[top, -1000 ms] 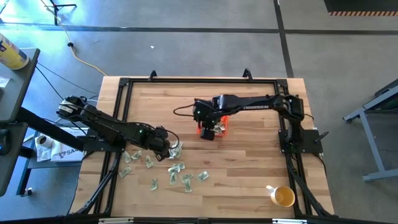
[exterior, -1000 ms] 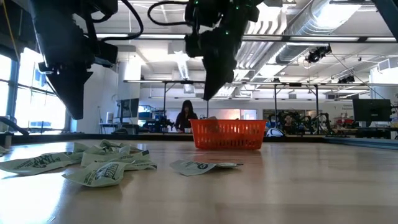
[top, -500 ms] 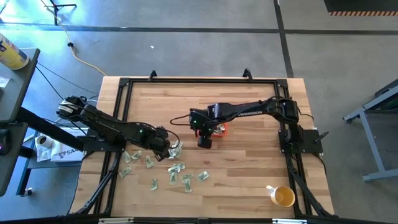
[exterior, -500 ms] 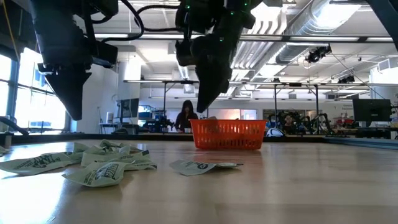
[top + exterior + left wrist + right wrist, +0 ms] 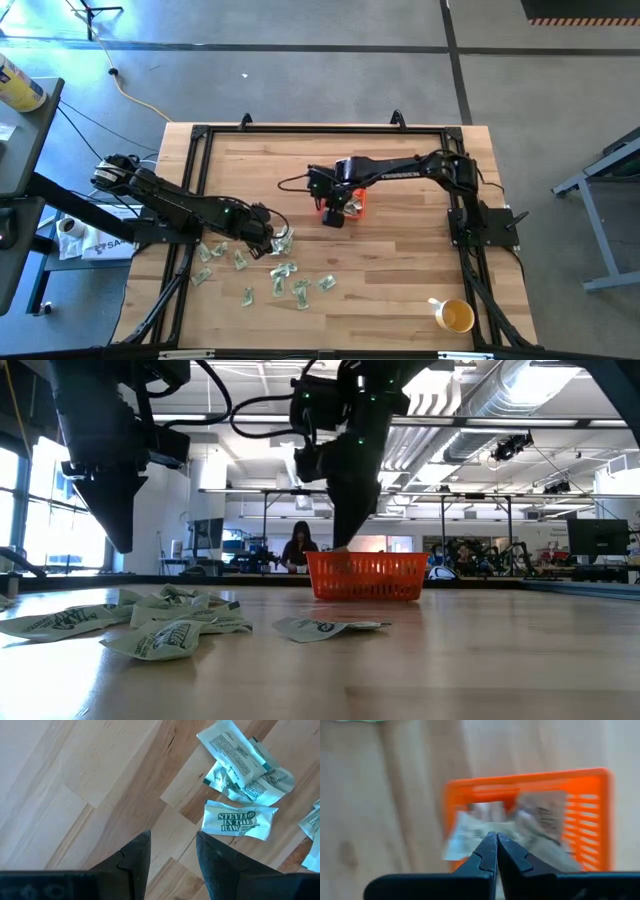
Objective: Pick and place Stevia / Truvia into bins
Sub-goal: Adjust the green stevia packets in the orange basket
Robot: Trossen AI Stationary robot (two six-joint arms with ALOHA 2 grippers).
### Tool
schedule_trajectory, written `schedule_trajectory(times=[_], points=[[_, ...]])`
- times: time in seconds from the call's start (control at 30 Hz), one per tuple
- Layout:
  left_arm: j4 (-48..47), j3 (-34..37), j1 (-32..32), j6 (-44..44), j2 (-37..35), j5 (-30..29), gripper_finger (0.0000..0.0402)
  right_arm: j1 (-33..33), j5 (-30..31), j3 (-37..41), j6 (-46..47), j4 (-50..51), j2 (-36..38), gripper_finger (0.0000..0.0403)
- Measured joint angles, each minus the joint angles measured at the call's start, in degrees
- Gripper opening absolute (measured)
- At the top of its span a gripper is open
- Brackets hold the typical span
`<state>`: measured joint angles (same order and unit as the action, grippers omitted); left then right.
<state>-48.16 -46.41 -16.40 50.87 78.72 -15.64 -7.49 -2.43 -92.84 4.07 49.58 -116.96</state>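
Right gripper (image 5: 496,851) pinched tight, empty, hung over orange basket (image 5: 352,203) holding packets; left gripper (image 5: 172,851) parted, empty, hovered over wooden surface (image 5: 400,270) beside scattered sweetener packets (image 5: 285,272); yellow cup (image 5: 455,316) stood well apart

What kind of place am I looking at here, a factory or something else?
Most likely a robotics lab or workshop. Two robot arms work at a framed wooden table with sweetener sachets and an orange basket. Beyond it lie an open hall with bare ceiling ducts, workbenches and a person.
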Motion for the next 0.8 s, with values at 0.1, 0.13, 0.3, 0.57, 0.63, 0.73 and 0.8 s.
schedule_trajectory(times=[0.1, 0.13, 0.3, 0.57, 0.63, 0.73, 0.8], points=[[-0.02, 0.00, 0.00, 0.00, 0.00, 0.00, 0.0191, 0.55, -1.41, -0.02, 0.23, -0.19, -0.29, 0.0002], [-0.03, 0.00, 0.00, 0.00, 0.00, 0.00, 0.0191, 0.60, -2.16, -0.02, 0.47, -0.02, -0.38, 0.0002], [-0.31, 0.00, 0.00, 0.00, 0.00, -0.02, 0.0191, 0.82, -4.28, -0.02, 0.08, -0.12, -1.13, 0.0002], [-0.95, 0.00, -0.01, 0.00, 0.00, -0.04, 0.0191, 0.36, -2.35, -0.04, -0.44, -1.17, -2.97, 0.0003], [-1.37, 0.00, 0.00, 0.03, 0.00, -0.04, 0.0191, 0.29, -2.61, -0.04, -0.64, -1.22, -3.26, 0.0003], [-1.61, 0.00, -0.02, 0.39, 0.00, -0.07, 0.0191, 0.36, -3.86, -0.10, -1.37, -0.27, -3.07, 0.0003], [-1.65, 0.00, -0.02, 0.40, -0.02, -0.07, 0.0191, 0.36, -5.42, -0.11, -2.10, 2.86, -2.79, 0.0002]])
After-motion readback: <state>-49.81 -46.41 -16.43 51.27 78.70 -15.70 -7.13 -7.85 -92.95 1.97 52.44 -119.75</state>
